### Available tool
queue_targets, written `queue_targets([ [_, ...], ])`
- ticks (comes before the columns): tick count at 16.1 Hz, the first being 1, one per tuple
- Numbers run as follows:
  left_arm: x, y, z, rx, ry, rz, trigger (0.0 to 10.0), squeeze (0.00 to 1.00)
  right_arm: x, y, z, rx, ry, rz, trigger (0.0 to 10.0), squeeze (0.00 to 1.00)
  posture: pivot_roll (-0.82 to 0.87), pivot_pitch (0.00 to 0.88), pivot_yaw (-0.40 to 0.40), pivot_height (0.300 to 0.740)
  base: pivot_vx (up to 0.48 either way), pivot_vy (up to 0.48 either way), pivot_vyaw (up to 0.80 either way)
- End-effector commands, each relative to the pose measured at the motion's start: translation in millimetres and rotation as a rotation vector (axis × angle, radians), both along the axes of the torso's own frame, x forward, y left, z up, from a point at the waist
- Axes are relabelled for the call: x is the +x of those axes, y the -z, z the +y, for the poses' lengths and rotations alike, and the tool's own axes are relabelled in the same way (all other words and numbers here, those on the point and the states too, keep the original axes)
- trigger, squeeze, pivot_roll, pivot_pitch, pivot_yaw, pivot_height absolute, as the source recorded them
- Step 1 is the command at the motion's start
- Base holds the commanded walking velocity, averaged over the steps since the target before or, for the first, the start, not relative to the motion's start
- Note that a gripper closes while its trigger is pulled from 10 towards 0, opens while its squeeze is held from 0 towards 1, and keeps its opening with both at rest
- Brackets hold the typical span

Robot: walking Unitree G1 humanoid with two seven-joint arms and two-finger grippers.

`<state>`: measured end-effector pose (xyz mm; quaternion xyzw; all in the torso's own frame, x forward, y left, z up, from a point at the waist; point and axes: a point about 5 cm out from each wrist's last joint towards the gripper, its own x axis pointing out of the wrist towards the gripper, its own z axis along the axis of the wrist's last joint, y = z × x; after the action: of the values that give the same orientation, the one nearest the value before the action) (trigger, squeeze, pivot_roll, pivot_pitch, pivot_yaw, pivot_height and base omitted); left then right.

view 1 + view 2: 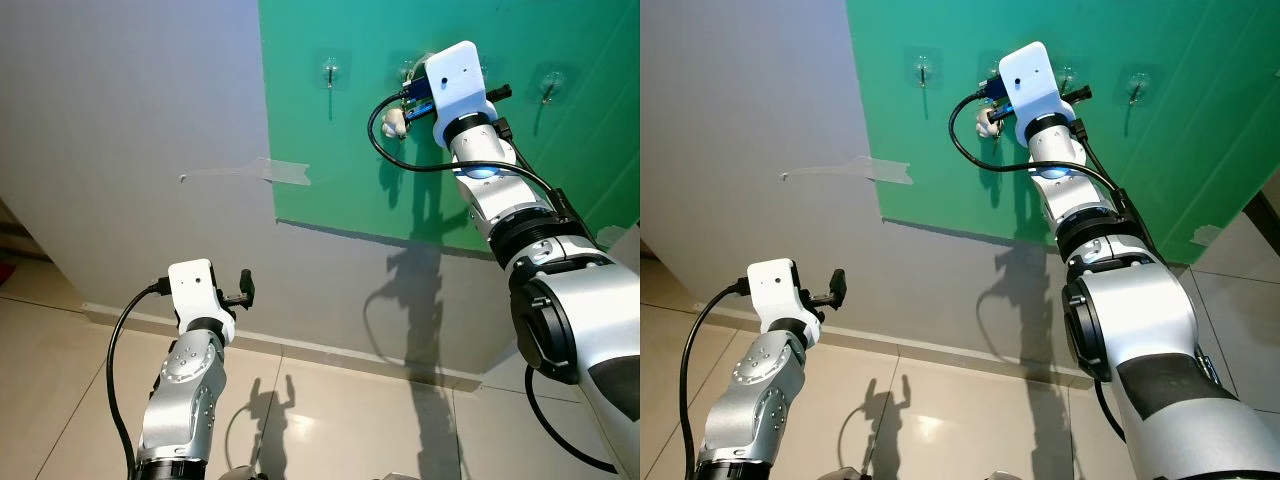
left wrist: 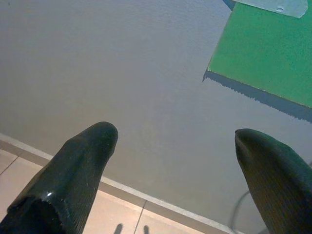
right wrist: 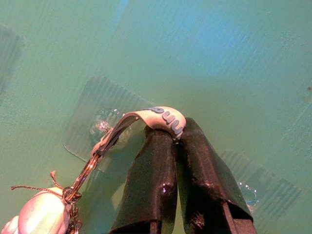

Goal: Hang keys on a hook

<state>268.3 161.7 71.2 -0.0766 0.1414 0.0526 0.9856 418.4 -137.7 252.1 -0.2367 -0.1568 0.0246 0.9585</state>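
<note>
A green board [image 1: 330, 150] taped to the grey wall carries clear adhesive hooks [image 3: 102, 127] along its top edge. The right gripper [image 3: 171, 132] pinches the light, floppy keyring's cream strap [image 3: 161, 116] beside one; the left gripper [image 2: 175, 146] is spread, empty.

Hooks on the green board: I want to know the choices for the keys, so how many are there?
4 hooks: far left, one behind the right claw holding the key strap, one right of the wrist, far right. More may be hidden.
</note>
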Motion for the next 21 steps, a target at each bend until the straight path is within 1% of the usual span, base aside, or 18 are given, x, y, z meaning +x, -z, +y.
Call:
queue_targets([
  [1, 0.8, -4, -1.7, 0.005, 0.002, -0.008, 10.0, 0.0, 1.7, -17, 1.3, 0.019, -0.004, -0.035, 10.0, 0.0, -0.03, 0.0, -0.024, 0.74, 0.0, 0.0, 0.0],
  [15, 0.8, -4, -1.7, 0.005, 0.002, -0.008, 10.0, 0.0, 1.7, -17, 1.3, 0.019, -0.004, -0.035, 10.0, 0.0, -0.03, 0.0, -0.024, 0.74, 0.0, 0.0, 0.0],
  [16, 0.6, -4, -1.6, 0.005, 0.002, -0.007, 10.0, 0.0, 1.9, -14, 0.7, 0.02, -0.001, -0.024, 10.0, 0.0, -0.03, 0.0, -0.024, 0.74, 0.0, 0.0, 0.0],
  [17, -3.9, -2, 1.3, 0.015, 0.001, 0.004, 10.0, 0.0, -0.6, 27, -12.8, 0.041, 0.057, 0.138, 10.0, 0.0, -0.02, 0.0, -0.015, 0.74, 0.0, 0.0, 0.0],
  [18, -6.2, -2, 2.7, 0.02, 0.0, 0.01, 10.0, 0.0, -3.5, 46, -19.1, 0.054, 0.086, 0.215, 10.0, 0.0, -0.02, 0.0, -0.014, 0.74, 0.0, 0.0, 0.0],
  [21, -7.7, -2, 4.9, 0.024, 0.0, 0.011, 10.0, 0.0, -5.4, 56, -21.9, 0.054, 0.11, 0.251, 10.0, 0.0, -0.02, 0.0, -0.012, 0.74, 0.0, 0.0, 0.0],
])
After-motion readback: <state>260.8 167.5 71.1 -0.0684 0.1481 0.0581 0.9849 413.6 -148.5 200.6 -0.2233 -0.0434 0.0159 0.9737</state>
